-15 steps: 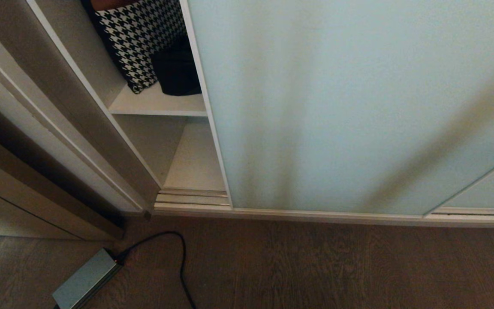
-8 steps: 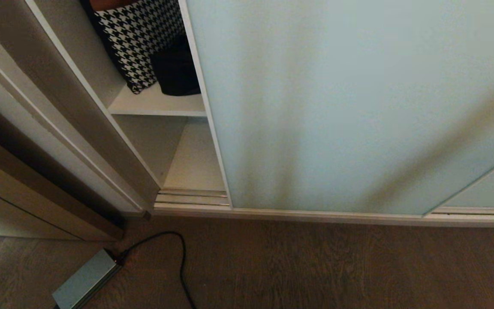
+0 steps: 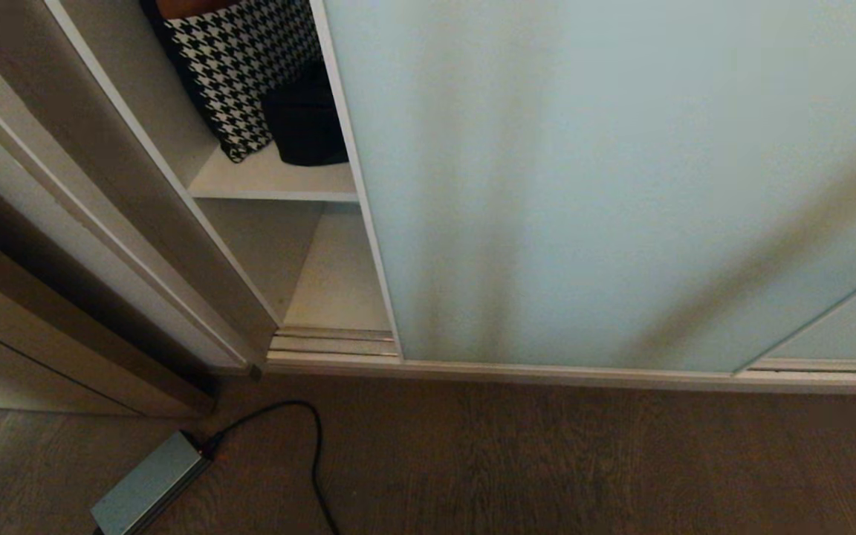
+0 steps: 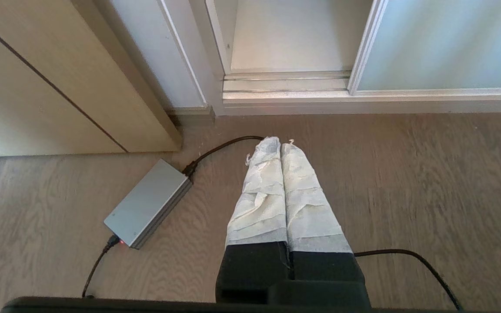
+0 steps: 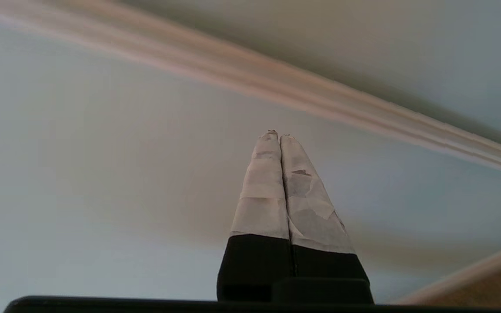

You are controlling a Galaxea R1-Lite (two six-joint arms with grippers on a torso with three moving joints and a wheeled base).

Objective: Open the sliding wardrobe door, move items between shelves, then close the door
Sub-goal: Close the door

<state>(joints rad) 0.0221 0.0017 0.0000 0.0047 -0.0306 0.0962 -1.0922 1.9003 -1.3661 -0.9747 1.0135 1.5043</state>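
So the sliding wardrobe door (image 3: 606, 186) covers most of the opening, with only a narrow gap at its left edge. Can't say for sure whether it's on its way open or nearly closed. Through that gap there's a white upper shelf (image 3: 272, 182) with a houndstooth bag (image 3: 238, 59) and, right beside it, the black fabric bag (image 3: 305, 122). The lower shelf (image 3: 339, 282) under it shows nothing on it.

Right gripper (image 5: 278, 135) points at the frosted glass with its taped fingers pressed together, holding nothing; can't tell if it's touching. Left gripper (image 4: 280, 142) is parked well above the floor, also closed and empty, near a grey power brick (image 4: 148, 203).
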